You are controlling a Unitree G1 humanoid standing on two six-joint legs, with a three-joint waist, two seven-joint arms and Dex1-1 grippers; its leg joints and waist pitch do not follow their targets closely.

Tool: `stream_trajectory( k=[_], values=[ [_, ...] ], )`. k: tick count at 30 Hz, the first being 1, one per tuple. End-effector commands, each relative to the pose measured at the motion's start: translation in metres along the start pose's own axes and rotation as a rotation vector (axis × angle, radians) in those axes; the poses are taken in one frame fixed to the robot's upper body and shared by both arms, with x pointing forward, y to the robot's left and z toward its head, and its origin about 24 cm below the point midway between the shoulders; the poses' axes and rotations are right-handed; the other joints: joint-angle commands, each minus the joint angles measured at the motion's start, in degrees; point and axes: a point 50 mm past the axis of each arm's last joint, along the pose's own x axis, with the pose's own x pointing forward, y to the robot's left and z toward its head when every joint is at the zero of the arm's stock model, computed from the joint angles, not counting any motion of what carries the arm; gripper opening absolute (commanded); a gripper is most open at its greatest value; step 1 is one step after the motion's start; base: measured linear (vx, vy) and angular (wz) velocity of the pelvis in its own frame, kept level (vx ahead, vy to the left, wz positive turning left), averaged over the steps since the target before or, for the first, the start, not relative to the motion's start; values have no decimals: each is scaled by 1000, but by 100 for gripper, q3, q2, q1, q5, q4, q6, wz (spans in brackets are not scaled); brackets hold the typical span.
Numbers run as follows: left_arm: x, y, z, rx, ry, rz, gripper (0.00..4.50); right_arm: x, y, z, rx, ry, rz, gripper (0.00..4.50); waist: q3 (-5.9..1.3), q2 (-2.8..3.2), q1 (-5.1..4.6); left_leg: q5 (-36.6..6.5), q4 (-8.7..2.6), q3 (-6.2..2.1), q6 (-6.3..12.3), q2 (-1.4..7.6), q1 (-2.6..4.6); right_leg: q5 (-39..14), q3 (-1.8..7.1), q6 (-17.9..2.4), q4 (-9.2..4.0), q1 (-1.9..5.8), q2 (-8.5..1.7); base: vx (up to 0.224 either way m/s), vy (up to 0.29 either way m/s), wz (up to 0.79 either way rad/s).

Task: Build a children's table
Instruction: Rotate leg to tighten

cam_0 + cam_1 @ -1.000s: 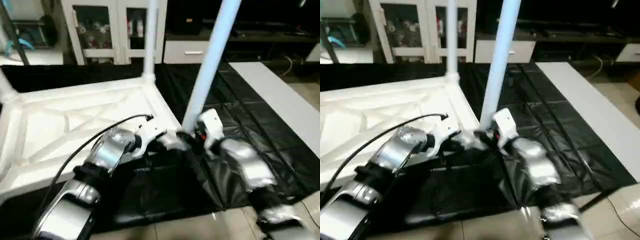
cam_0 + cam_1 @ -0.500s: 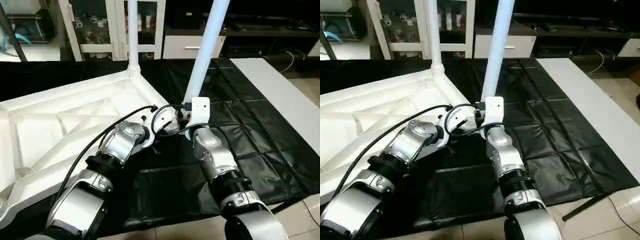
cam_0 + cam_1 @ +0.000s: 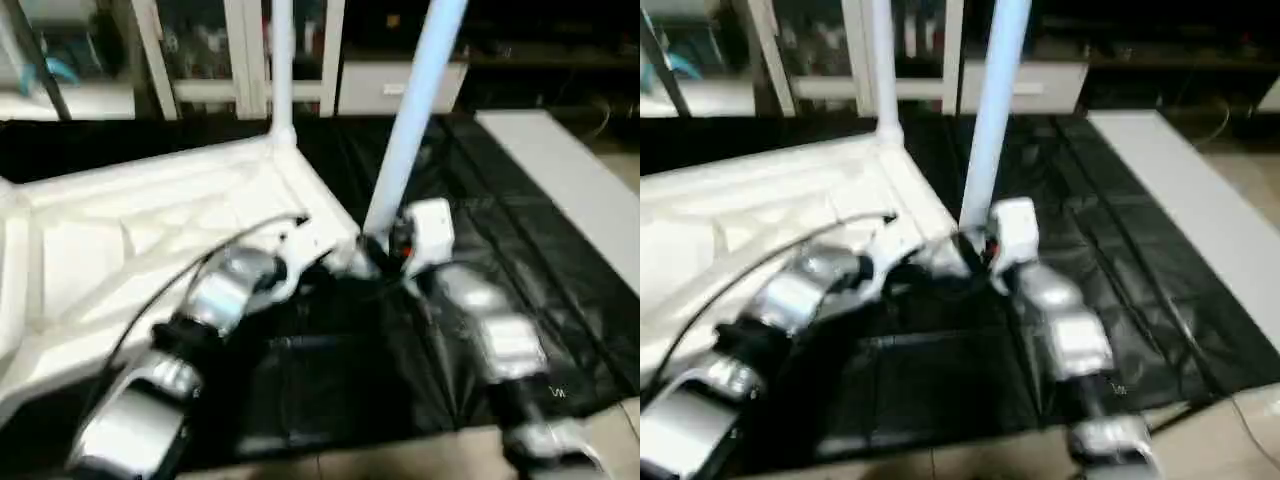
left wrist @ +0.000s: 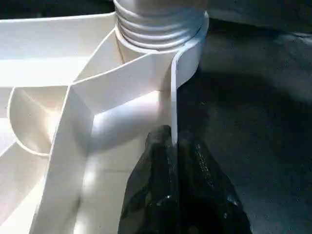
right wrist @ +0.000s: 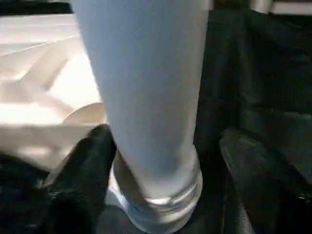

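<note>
Children's table parts sit on the black-covered work table (image 3: 470,230): the large white plastic square top (image 3: 120,240) lies upside down with its ribbed underside up, and a long white tapered tube leg (image 3: 282,70) stands upright in the far corner socket. A second white tube leg (image 3: 410,130) rises, leaning a little, from the round socket (image 4: 187,51) at the top's near corner, its ribbed base seated in that socket.

The left gripper (image 4: 175,146) is at this same corner, just short of the socket. Its two black fingers are pressed together on the thin white outer wall of the top, one finger on the inside of the wall and one on the outside.

The right gripper (image 5: 156,161) reaches in from the other side. Its black fingers (image 5: 87,165) stand wide apart with the leg's lower end between them; a gap shows on one side, so they do not clamp it.

Beyond the grippers, black sheeting spreads across the work table, with a long white board (image 3: 560,190) out past the right gripper and white glass-fronted cabinets (image 3: 200,50) behind.
</note>
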Motion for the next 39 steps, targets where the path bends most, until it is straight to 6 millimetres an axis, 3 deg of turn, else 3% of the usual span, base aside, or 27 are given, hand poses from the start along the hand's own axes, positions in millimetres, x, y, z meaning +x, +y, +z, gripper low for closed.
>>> stream_trajectory(
  k=[1,3,6,11,12,16,19,20,23,27,30,34,39],
  values=[
    [-3,-7,-12,-10,35,-83,0,-11,-2,1,-32,16,108,399,-328,-3,48,-830,-369,24,350,143,2,-612,161,-1333,-259,382,-211,0,0,0],
    [-5,-14,-13,24,28,-180,0,-22,-2,-2,-83,64,247,399,-316,-7,57,-917,-366,31,410,150,-6,-736,164,-1364,-269,370,-216,0,0,0],
    [-7,-23,-15,36,37,-293,0,-29,-4,-8,-121,118,353,399,-301,7,56,-1151,-382,21,316,170,5,-1290,166,-1319,-319,337,-242,0,0,0],
    [-6,-31,-16,58,52,-376,0,-34,-6,-9,-165,148,464,399,-318,15,116,-942,-357,37,351,181,53,-782,165,-1499,-260,315,-216,0,0,0],
    [-6,-32,-16,64,55,-386,0,-34,-5,-8,-166,145,490,399,-323,-4,141,-892,-350,37,409,182,36,-688,161,-1559,-234,338,-226,0,0,0],
    [-8,-33,-15,77,58,-404,0,-34,-3,-8,-176,154,574,399,-323,-25,193,-852,-340,43,445,182,43,-758,163,-1549,-234,333,-235,0,0,0],
    [-8,-33,-15,78,59,-407,0,-32,-3,-10,-185,167,577,399,-330,-31,235,-819,-335,42,407,180,50,-831,165,-1510,-228,336,-241,0,0,0],
    [-8,-32,-16,79,59,-403,0,-31,-3,-11,-189,170,577,399,-331,4,244,-775,-334,36,398,177,48,-759,165,-1510,-216,339,-238,0,0,0],
    [-8,-31,-17,75,64,-391,0,-29,-4,-13,-201,182,580,365,-344,-24,236,-752,-324,38,370,165,36,-655,156,-1544,-206,351,-232,0,0,0],
    [-7,-29,-16,81,66,-381,0,-27,-5,-17,-223,201,598,324,-349,-19,242,-711,-312,38,414,162,35,-585,155,-1566,-194,355,-232,0,0,0],
    [-7,-28,-16,82,62,-371,0,-26,-6,-19,-242,213,588,310,-338,-24,237,-848,-318,36,372,161,31,-804,155,-1535,-215,352,-232,0,0,0],
    [-6,-27,-17,80,65,-373,0,-25,-6,-22,-275,239,595,281,-334,22,226,-1033,-328,25,288,163,41,-1007,154,-1465,-235,342,-227,0,0,0],
    [-5,-26,-17,78,69,-371,0,-23,-7,-23,-276,229,589,267,-332,6,223,-1144,-333,24,257,161,47,-1087,157,-1453,-247,346,-230,0,0,0]
  ],
)
